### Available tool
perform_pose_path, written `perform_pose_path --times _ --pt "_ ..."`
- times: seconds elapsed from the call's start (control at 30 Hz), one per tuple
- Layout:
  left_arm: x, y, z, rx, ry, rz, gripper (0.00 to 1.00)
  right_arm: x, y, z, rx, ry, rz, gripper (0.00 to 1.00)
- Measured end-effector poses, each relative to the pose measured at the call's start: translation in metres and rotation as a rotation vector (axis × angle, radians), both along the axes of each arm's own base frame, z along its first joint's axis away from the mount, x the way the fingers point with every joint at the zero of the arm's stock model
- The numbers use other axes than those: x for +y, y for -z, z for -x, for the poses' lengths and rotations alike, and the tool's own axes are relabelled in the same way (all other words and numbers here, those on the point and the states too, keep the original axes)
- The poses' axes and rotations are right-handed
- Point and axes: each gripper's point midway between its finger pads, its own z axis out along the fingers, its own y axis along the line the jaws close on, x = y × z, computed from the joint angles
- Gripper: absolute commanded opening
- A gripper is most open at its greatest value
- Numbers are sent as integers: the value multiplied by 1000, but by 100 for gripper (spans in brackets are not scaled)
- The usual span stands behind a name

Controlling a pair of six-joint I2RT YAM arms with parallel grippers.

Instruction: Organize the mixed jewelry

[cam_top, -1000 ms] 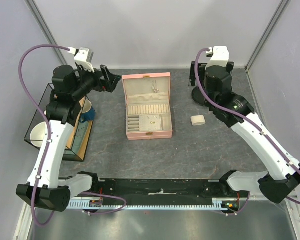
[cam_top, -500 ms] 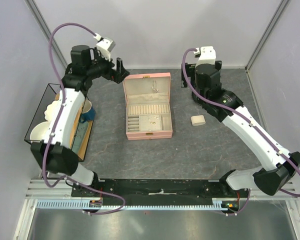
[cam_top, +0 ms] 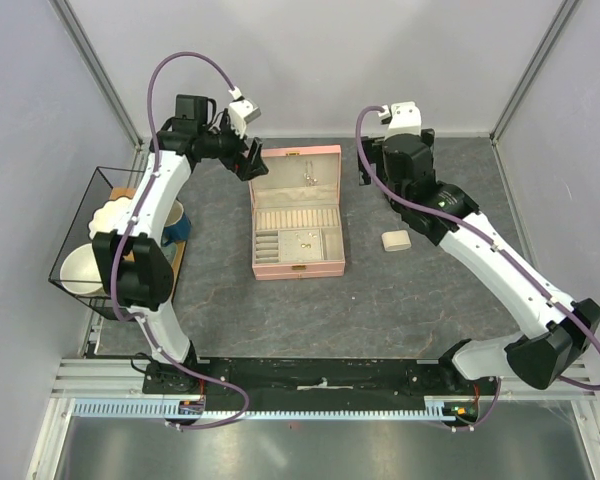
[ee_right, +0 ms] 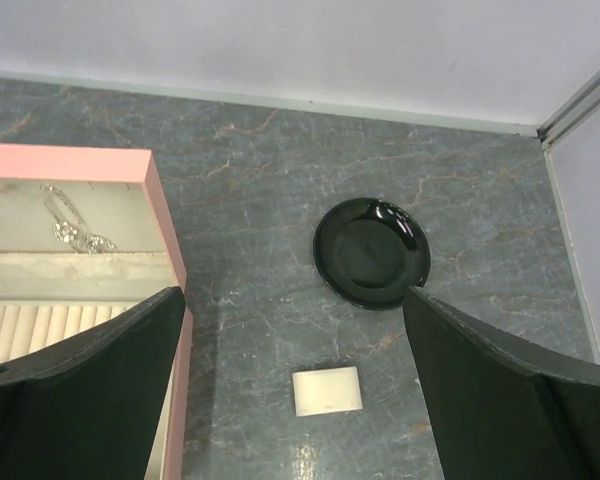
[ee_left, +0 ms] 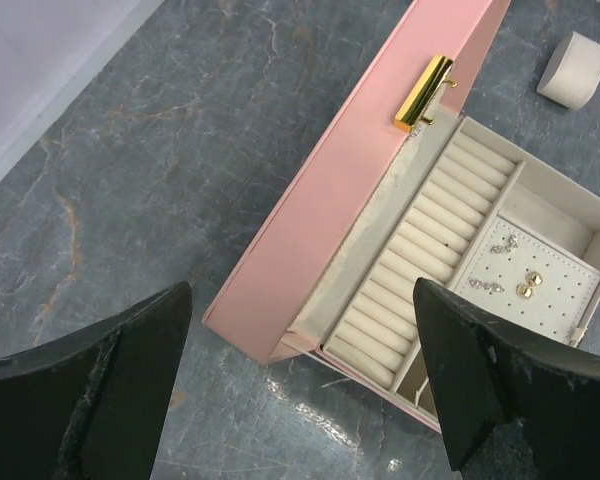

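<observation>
Far left: wire basket [cam_top: 72, 222] with white dishes and a blue mug [cam_top: 176, 222], untouched, same spot as a second ago.

Left gripper [ee_left: 302, 289]: the arm has swung down and right, away from the basket side. It now hangs over the back-left corner of the pink jewelry box [cam_top: 297, 268], above the lid edge near the gold clasp [ee_left: 426, 92]. Jaws spread wide, nothing between them.

Box hasn't shifted; lid stands open.

The mixed jewelry [ee_left: 510, 275] is all inside it:
- small earring-like bits on the perforated pad in the front right compartment
- a fine chain with small dangling pieces [ee_right: 72, 228] in the lid
- ring-roll rows look bare

Pieces lie where they did a second ago.

Right gripper [ee_right: 292, 297]: that arm has pulled in leftward. It now sits above bare table [cam_top: 400, 300] just right of the lid, not touching anything. Jaws fully apart, empty.

Its camera sees the round black disc [ee_right: 371, 252] and the beige cushion pad [ee_right: 327, 390] below it. Both are well clear of the box, and the pad hasn't moved.

Judgement: this is only repositioning. Both arms are closing on the box from either side and no piece has been lifted. The right arm looks best placed to reach in first. The pieces are tiny, so the pinch will need a careful descent.
</observation>
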Motion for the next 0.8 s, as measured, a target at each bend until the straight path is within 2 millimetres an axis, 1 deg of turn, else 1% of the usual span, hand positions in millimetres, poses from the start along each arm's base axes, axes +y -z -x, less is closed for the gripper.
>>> perform_pose_path --times 0.1,0.2,0.3,0.37,0.47,0.6,0.67,0.8 --pt "-1 8 -2 16 14 4 99 2 10 0 23 -13 10 98" --pt "-1 8 -2 17 19 11 99 3 19 1 45 -17 21 98" --pt "-2 6 -2 12 30 23 99 0 40 4 88 0 26 98" --pt "-3 5 -1 10 33 26 99 -2 64 8 136 12 33 98" --pt "-3 0 0 -5 34 28 99 -8 112 20 242 35 56 98" --pt "-2 -10 2 -44 33 31 99 -12 163 32 373 74 67 98" --pt "-1 -14 4 -61 31 31 99 -15 185 36 431 104 68 98" --pt "0 -25 9 -95 31 35 99 -21 217 45 509 153 53 98"
